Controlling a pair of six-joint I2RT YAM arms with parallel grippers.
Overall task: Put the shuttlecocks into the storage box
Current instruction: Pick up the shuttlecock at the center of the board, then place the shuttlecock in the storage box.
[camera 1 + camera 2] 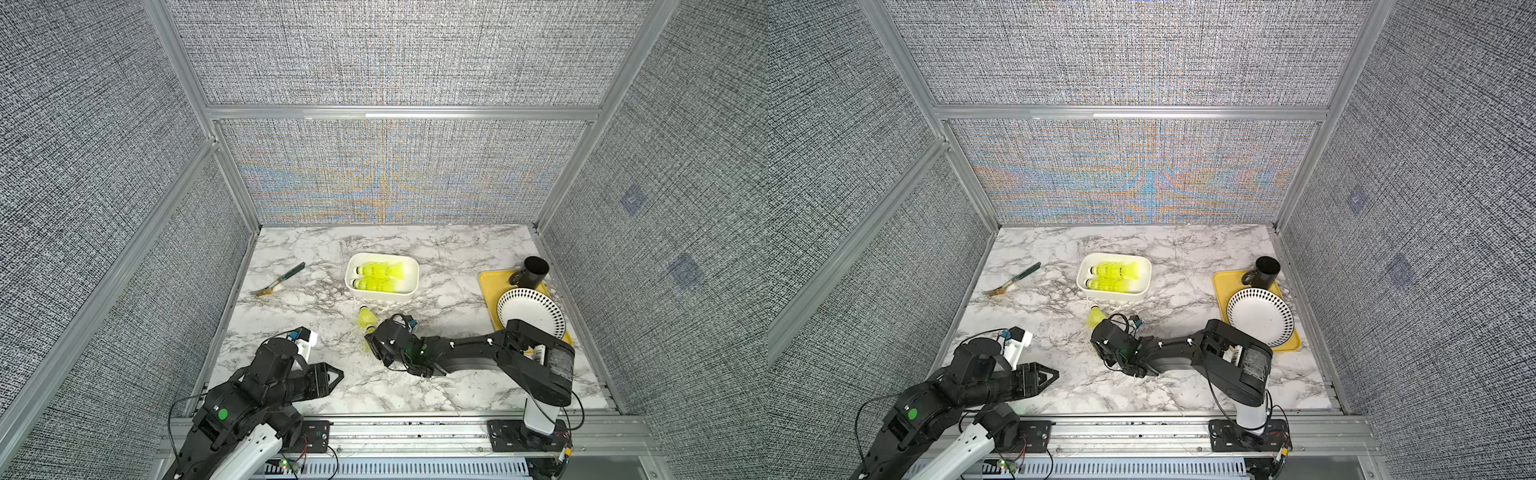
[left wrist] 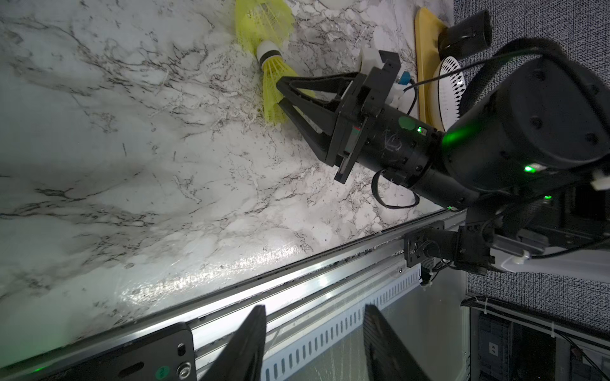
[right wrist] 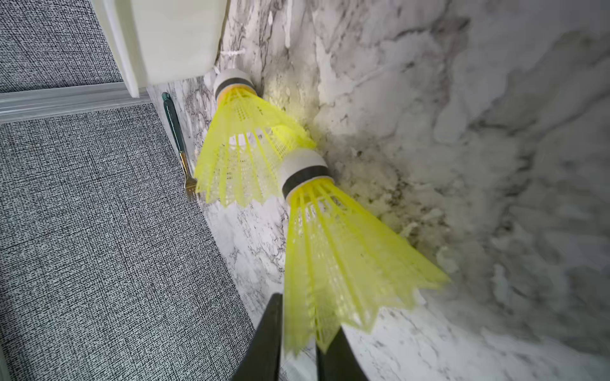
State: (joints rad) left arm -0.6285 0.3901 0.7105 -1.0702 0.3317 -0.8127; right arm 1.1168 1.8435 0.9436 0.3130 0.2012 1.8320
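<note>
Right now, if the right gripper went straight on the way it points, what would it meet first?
The near shuttlecock: its skirt lies between the jaws of the right gripper. Beyond it in that line lies the second shuttlecock, then probably the box.

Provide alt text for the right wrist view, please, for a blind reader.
The right gripper pinches the skirt edge of a neon yellow shuttlecock lying on the marble table. A second shuttlecock lies beyond, near a corner of the white storage box.

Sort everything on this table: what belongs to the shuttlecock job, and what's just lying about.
Job: white box; shuttlecocks inside it; pinched shuttlecock; right pincer; loose shuttlecock.
Lying about: fork; yellow tray; black cup; plate.
</note>
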